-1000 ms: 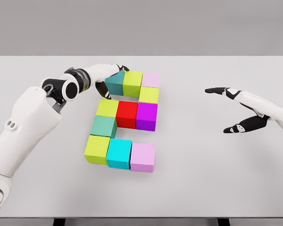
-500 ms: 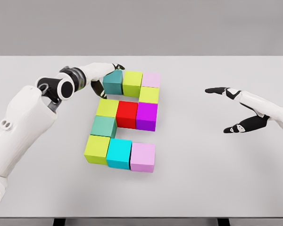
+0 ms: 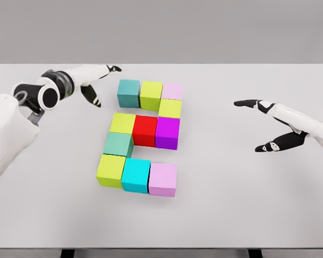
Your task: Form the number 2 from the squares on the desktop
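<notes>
the left hand (image 3: 97, 80) has let go of the dark teal cube (image 3: 128, 92) and pulled back to the left; half a second ago its fingers were wrapped around that cube, and now they are spread, holding nothing, with a clear gap of bare bench (image 3: 231, 204) between hand and cube. the teal cube sits at the left end of the top row, touching the lime cube (image 3: 151, 95), which touches the pale pink cube (image 3: 173, 90). below that a yellow-green cube (image 3: 170, 108) drops down the right side to the middle row of yellow-green (image 3: 122, 123), red (image 3: 145, 130) and purple (image 3: 167, 132). a sea-green cube (image 3: 118, 144) steps down the left side to the bottom row of lime (image 3: 111, 169), cyan (image 3: 135, 174) and lilac (image 3: 163, 179). the right hand (image 3: 269, 126) hovers well apart on the right, fingers open and empty, unmoved over the last second. judging by the layout, the release was the last placement: the figure 2 reads as complete.
</notes>
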{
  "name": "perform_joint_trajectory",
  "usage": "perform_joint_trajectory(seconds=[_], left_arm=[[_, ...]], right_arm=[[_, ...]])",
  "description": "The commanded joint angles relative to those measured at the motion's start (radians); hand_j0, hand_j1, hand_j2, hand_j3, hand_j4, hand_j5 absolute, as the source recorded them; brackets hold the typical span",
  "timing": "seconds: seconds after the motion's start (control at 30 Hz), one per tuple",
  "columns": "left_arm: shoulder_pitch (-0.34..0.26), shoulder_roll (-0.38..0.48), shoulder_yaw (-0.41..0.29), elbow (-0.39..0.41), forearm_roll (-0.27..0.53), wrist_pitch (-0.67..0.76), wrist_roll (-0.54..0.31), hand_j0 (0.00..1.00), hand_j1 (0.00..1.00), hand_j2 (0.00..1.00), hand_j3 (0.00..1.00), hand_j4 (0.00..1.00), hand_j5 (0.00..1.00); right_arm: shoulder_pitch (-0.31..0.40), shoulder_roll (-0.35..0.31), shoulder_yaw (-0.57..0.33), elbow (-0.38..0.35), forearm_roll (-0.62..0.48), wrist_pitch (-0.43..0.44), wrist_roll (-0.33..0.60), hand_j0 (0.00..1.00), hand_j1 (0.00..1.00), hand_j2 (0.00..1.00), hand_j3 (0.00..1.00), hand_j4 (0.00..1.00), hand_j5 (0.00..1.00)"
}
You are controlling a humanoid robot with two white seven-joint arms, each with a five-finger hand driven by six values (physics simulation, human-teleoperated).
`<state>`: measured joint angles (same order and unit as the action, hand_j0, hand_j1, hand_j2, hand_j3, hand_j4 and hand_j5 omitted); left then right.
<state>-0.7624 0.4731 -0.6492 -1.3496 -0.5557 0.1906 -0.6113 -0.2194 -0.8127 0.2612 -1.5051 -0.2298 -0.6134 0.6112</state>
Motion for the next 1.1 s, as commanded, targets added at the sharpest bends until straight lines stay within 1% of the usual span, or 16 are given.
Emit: perform_joint_trajectory(seconds=[0.0, 0.1, 0.27, 0.33, 0.43, 0.57, 0.7, 0.77, 0.9, 0.93, 0.97, 1.0, 1.07], left_arm=[[0.002, 0.079, -0.009, -0.029, 0.033, -0.022, 0.0, 1.0, 1.0, 1.0, 1.0, 1.0, 1.0], [0.009, 0.12, -0.032, -0.031, 0.033, -0.077, 0.0, 1.0, 1.0, 1.0, 1.0, 1.0, 1.0], [0.012, 0.133, -0.059, -0.013, 0.02, -0.079, 0.0, 1.0, 1.0, 1.0, 1.0, 1.0, 1.0], [0.012, 0.133, -0.064, -0.006, 0.02, -0.076, 0.0, 1.0, 1.0, 1.0, 1.0, 1.0, 1.0], [0.008, 0.131, -0.081, 0.027, 0.019, -0.076, 0.0, 1.0, 1.0, 1.0, 1.0, 1.0, 1.0], [0.002, 0.121, -0.101, 0.027, -0.018, -0.079, 0.0, 1.0, 1.0, 1.0, 1.0, 1.0, 1.0], [-0.003, 0.119, -0.121, 0.027, -0.02, -0.079, 0.0, 1.0, 1.0, 1.0, 1.0, 1.0, 1.0], [-0.005, 0.117, -0.122, 0.027, -0.033, -0.08, 0.0, 1.0, 1.0, 1.0, 1.0, 1.0, 1.0], [-0.035, 0.117, -0.159, 0.027, -0.035, -0.08, 0.0, 1.0, 1.0, 1.0, 1.0, 1.0, 1.0], [-0.035, 0.116, -0.159, 0.027, -0.035, -0.082, 0.0, 1.0, 1.0, 1.0, 1.0, 1.0, 1.0], [-0.037, 0.117, -0.164, 0.027, -0.032, -0.082, 0.0, 1.0, 1.0, 1.0, 1.0, 1.0, 1.0], [-0.051, 0.122, -0.176, 0.027, -0.01, -0.083, 0.0, 1.0, 1.0, 1.0, 1.0, 1.0, 1.0], [-0.109, 0.15, -0.239, 0.029, 0.083, -0.082, 0.0, 1.0, 1.0, 1.0, 1.0, 1.0, 1.0]], right_arm=[[0.0, 0.0, 0.0, 0.0, -0.008, 0.003, 0.0, 1.0, 1.0, 1.0, 1.0, 1.0, 1.0], [0.0, 0.0, 0.0, 0.0, -0.009, 0.003, 0.0, 1.0, 1.0, 1.0, 1.0, 1.0, 1.0], [0.0, 0.0, 0.0, -0.001, -0.009, 0.003, 0.0, 1.0, 1.0, 1.0, 1.0, 1.0, 1.0], [0.0, 0.0, 0.0, -0.001, -0.009, 0.003, 0.0, 1.0, 1.0, 1.0, 1.0, 1.0, 1.0], [0.0, 0.0, 0.0, -0.001, -0.008, 0.003, 0.0, 1.0, 1.0, 1.0, 1.0, 1.0, 1.0], [0.0, -0.002, 0.0, -0.001, -0.009, 0.003, 0.0, 1.0, 1.0, 1.0, 1.0, 1.0, 1.0], [0.0, 0.0, 0.0, -0.001, -0.009, 0.003, 0.0, 1.0, 1.0, 1.0, 1.0, 1.0, 1.0], [0.0, -0.002, 0.0, -0.001, -0.008, 0.003, 0.0, 1.0, 1.0, 1.0, 1.0, 1.0, 1.0], [0.0, -0.002, 0.0, -0.001, -0.009, 0.003, 0.0, 1.0, 1.0, 1.0, 1.0, 1.0, 1.0], [0.0, -0.002, 0.0, -0.001, -0.009, 0.003, 0.0, 1.0, 1.0, 1.0, 1.0, 1.0, 1.0], [0.0, -0.002, 0.0, -0.001, -0.008, 0.003, 0.0, 1.0, 1.0, 1.0, 1.0, 1.0, 1.0], [0.0, -0.002, 0.0, -0.001, -0.009, 0.003, 0.0, 1.0, 1.0, 1.0, 1.0, 1.0, 1.0], [0.0, -0.002, 0.0, -0.003, -0.009, 0.003, 0.0, 1.0, 1.0, 1.0, 1.0, 1.0, 1.0]])
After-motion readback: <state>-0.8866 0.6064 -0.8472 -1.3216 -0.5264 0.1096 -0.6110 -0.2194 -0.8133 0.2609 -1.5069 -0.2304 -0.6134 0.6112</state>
